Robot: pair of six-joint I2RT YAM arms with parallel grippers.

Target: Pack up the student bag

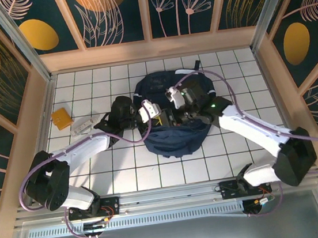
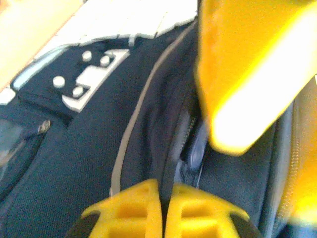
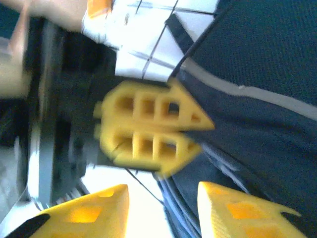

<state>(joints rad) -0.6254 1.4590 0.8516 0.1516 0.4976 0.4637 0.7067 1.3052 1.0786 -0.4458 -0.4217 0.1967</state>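
Navy student bag (image 1: 176, 137) sits mid-tabletop (image 1: 124, 169) on the white grid, biggest item there.

From the bag's 9 o'clock the left claw (image 2: 162, 193) reaches in. Its yellow fingers are pressed together with no gap, tips at the edge of the zip opening. Can't tell whether fabric is actually pinched between them.

Left wrist view:
- grey zip pull (image 2: 195, 148) at 12 o'clock of those tips, pale piping running alongside
- grey patch (image 2: 94, 74) with raised dots up at 10 o'clock
- one blurred yellow finger of the other arm at 1–2 o'clock, above the zip

From the bag's 3 o'clock the right claw (image 3: 163, 198) reaches over the opening. Fingers stand apart at a moderate gap, nothing between them.

Right wrist view: the closed left claw sits at 12 o'clock of the right fingers, its tip against the bag's rim, next to the grey trim strip (image 3: 247, 91). The two claws are near each other, not touching.

Orange packet (image 1: 61, 118) lies on the tabletop well off at the bag's 9 o'clock, with a small white item (image 1: 81, 127) just beside it at its 4 o'clock. Both are apart from the bag and the claws.
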